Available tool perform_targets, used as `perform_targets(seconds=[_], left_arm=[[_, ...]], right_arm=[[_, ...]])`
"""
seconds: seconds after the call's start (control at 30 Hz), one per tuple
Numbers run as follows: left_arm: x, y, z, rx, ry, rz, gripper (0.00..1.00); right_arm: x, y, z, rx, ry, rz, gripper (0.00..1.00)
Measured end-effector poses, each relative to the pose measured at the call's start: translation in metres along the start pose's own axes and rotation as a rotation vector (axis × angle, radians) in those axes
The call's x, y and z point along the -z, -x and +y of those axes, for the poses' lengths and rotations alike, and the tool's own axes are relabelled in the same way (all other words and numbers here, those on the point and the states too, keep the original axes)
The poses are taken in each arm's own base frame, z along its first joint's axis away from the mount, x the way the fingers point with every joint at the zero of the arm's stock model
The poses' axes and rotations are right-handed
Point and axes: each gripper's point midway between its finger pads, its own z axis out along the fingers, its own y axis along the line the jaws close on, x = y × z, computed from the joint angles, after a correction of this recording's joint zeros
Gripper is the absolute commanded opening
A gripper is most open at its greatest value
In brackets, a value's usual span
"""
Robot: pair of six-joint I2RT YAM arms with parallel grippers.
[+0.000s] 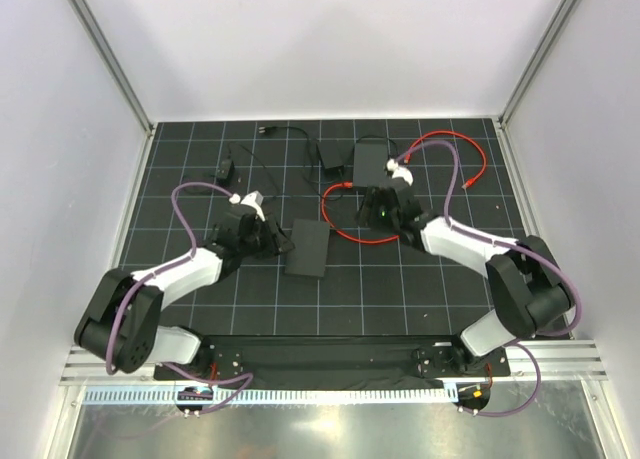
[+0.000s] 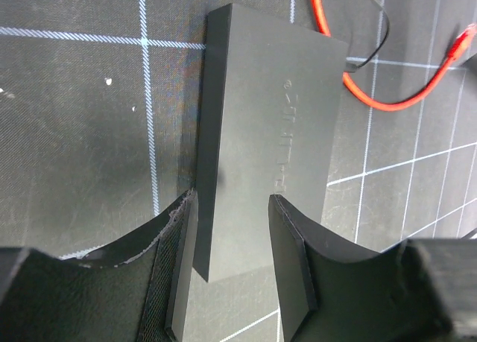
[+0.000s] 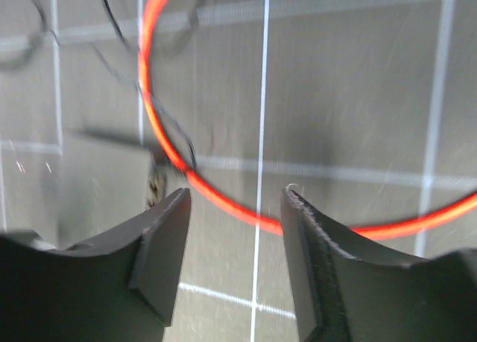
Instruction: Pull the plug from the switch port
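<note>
- The left gripper (image 2: 231, 200) is open over the left long edge of a flat black box, taken to be the switch (image 2: 261, 118). One finger sits by the left long side and the other over the top face, and the jaws are not closed on the box. A hold here would most likely pin the light box to the mat so that a tug on the cable does not drag it along.
- The switch lies flat on the gridded mat (image 1: 200, 179), just in front of the left arm and near the centre of the table. Its lettered top faces up, and its port side is not shown clearly in any view.
- The red cable (image 3: 246, 217) runs in a loop across the mat. It passes close by the far corner of the switch and then sweeps under the right arm.
- One red cable end (image 1: 346, 185) lies on the mat between the switch and a second black box (image 1: 368, 162), apart from the first box. It is judged to be the plug, apparently out of the port, though its small size leaves this uncertain.
- The right gripper (image 3: 235, 197) hovers low over the cable with its jaws spread and nothing between them. The cable crosses the gap underneath, untouched.
</note>
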Motion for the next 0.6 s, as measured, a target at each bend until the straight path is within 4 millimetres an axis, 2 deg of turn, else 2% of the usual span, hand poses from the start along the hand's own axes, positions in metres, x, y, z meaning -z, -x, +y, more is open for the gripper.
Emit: perform_targets(seconds=[0.1, 0.17, 0.3, 0.47, 0.6], left_arm=[[0.007, 0.003, -0.001, -0.002, -0.011, -0.037, 0.47], [0.011, 0.006, -0.002, -0.005, -0.022, -0.064, 0.47], [0.018, 0.010, -0.004, -0.007, -0.037, -0.108, 0.47], [0.022, 0.013, -0.001, 0.009, -0.033, -0.146, 0.47], [0.022, 0.014, 0.000, 0.011, -0.029, -0.155, 0.47]], right_arm=[[-0.001, -0.037, 0.002, -0.014, 0.042, 0.044, 0.55], [-0.003, -0.053, 0.010, -0.004, 0.072, 0.068, 0.55], [-0.013, -0.063, 0.034, 0.001, 0.155, 0.073, 0.55], [-0.031, -0.084, 0.045, -0.024, 0.208, 0.111, 0.55], [-0.038, -0.090, 0.070, -0.021, 0.278, 0.116, 0.52]])
